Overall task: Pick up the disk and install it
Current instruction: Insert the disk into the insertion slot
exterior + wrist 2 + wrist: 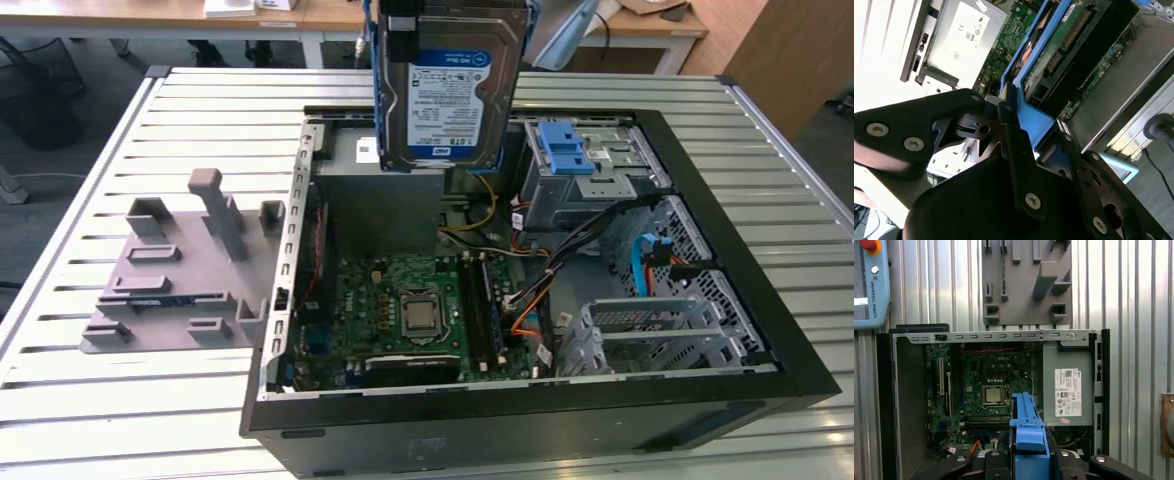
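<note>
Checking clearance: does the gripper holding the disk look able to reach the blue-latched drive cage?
Likely yes: the gripper holds the disk above the open case; nothing covers the drive cage, cables run beside.

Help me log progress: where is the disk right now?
The disk hangs upright at the top centre of the exterior view, clamped in the gripper above the open computer case, near its grey power supply.
</note>
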You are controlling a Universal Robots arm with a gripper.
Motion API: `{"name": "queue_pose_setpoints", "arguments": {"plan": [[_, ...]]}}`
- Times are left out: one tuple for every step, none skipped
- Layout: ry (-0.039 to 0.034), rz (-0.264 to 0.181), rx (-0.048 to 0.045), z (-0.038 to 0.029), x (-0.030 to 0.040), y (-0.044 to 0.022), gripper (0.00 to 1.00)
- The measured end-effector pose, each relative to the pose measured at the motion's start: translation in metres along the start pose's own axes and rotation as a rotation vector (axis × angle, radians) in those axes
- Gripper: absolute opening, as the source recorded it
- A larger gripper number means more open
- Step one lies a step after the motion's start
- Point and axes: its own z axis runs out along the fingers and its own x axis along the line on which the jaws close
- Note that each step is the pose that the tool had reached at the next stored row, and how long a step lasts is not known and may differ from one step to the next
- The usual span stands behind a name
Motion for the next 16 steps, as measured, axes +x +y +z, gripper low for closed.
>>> {"name": "queue_pose_setpoints", "arguments": {"plan": [[0.0001,0.0,-0.0001,0.0001,0.0017,-0.0001,0.36],[0.0003,0.0,-0.0002,0.0001,0.0035,-0.0001,0.36],[0.0004,0.0,-0.0001,0.0002,0.0053,-0.0002,0.36],[0.0011,0.0,0.0,0.0003,0.0068,-0.0003,0.36],[0.0019,0.0,0.0,0.0003,0.0083,-0.0003,0.36],[0.0028,0.0,0.0001,0.0004,0.0101,-0.0004,0.36],[0.004,0.0,0.0002,0.0004,0.0118,-0.0004,0.36],[0.0062,0.0,0.0002,0.0005,0.0132,-0.0005,0.36],[0.0085,0.0,0.0003,0.0004,0.0144,-0.0007,0.36],[0.0104,0.0,0.0003,0.0005,0.0155,-0.0012,0.36],[0.0111,0.0,0.0003,0.0007,0.0163,-0.0025,0.36],[0.011,0.0,0.0004,0.0008,0.0169,-0.0049,0.36],[0.0112,0.0,0.0004,0.0009,0.017,-0.0082,0.36],[0.0112,0.0,0.0004,0.001,0.0171,-0.0117,0.36],[0.0112,0.0,0.0004,0.0012,0.0172,-0.0148,0.36],[0.0112,0.0,0.0003,0.0013,0.0171,-0.0169,0.36]]}}
